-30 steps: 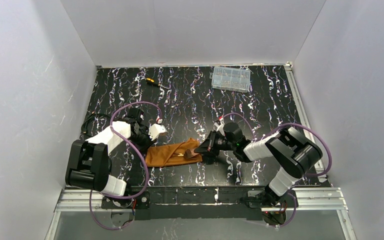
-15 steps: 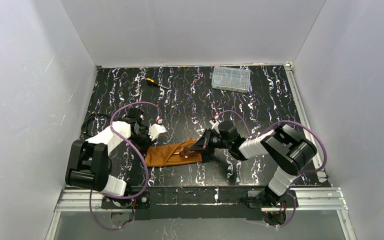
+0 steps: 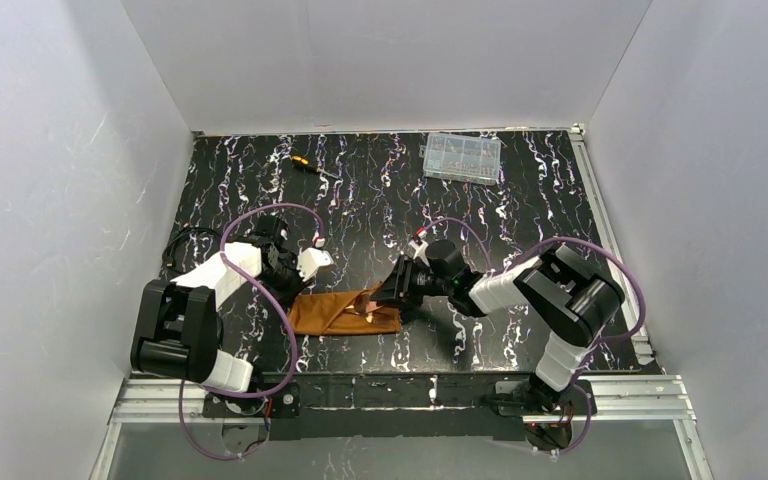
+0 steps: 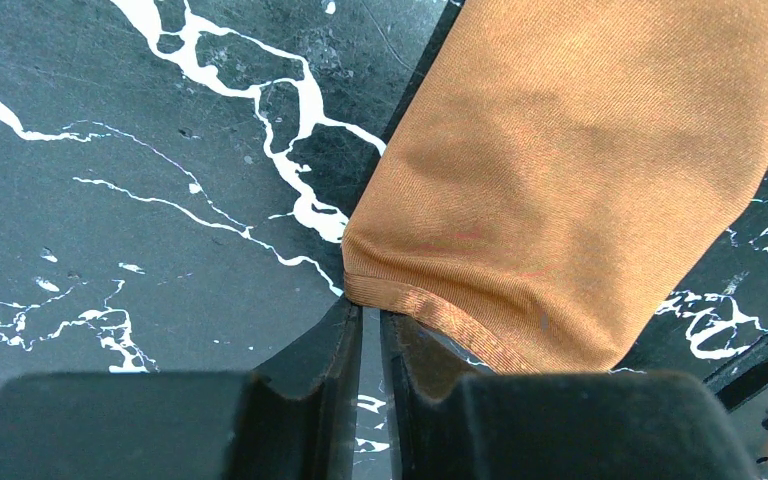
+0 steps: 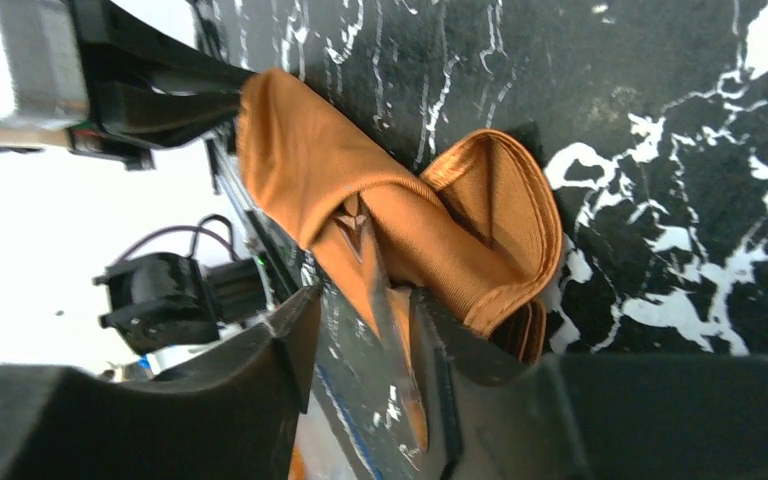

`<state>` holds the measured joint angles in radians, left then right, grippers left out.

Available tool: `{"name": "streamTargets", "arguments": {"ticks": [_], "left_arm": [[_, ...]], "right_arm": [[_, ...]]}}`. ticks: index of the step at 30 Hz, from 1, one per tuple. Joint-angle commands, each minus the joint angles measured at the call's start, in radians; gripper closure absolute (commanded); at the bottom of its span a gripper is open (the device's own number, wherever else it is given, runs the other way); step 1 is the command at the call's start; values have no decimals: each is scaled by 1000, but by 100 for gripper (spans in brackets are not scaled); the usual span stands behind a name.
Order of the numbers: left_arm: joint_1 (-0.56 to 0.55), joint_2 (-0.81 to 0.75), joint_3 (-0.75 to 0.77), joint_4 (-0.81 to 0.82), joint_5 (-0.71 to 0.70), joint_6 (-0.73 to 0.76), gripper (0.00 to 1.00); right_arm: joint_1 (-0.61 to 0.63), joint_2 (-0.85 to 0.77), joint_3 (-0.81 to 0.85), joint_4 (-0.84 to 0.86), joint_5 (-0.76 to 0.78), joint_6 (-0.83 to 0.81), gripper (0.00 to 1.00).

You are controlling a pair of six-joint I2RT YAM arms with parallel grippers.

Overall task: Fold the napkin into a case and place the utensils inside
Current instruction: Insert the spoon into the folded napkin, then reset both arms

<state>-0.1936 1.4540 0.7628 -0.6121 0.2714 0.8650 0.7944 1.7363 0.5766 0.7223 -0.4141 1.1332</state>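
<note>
The rust-orange napkin (image 3: 332, 314) lies folded as a narrow case on the black marbled table, between the two arms. My left gripper (image 3: 298, 290) is at its left end. In the left wrist view the fingers (image 4: 370, 310) are nearly closed, with their tips against the cloth's hem (image 4: 580, 180). My right gripper (image 3: 392, 297) is at the case's right end, open around a shiny copper utensil (image 5: 375, 290). The utensil's tip sits in the fold opening of the cloth (image 5: 310, 170). It shows as a thin sliver in the top view (image 3: 370, 303). Another utensil is partly hidden.
A yellow-and-black screwdriver (image 3: 305, 164) lies at the back left. A clear compartment box (image 3: 462, 157) is at the back right. Purple cables loop beside both arms. White walls close in the table on three sides.
My right gripper has moved left with the utensil, pushing it further into the case. The cloth's right end has shifted slightly left. The left arm has not moved.
</note>
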Motion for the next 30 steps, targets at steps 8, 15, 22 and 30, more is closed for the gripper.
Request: {"name": "streamTargets", "arguments": {"ticks": [8, 15, 22, 30], "left_arm": [[-7, 5, -2, -26, 6, 6, 88], [2, -39, 66, -118, -40, -2, 79], [29, -104, 166, -191, -155, 5, 68], [70, -242, 260, -82, -373, -65, 2]], "right_arm": [[6, -197, 123, -529, 126, -308, 32], [6, -301, 251, -927, 222, -490, 3], [-38, -410, 259, -1138, 355, -559, 1], [-211, -536, 339, -1185, 443, -647, 1]]}}
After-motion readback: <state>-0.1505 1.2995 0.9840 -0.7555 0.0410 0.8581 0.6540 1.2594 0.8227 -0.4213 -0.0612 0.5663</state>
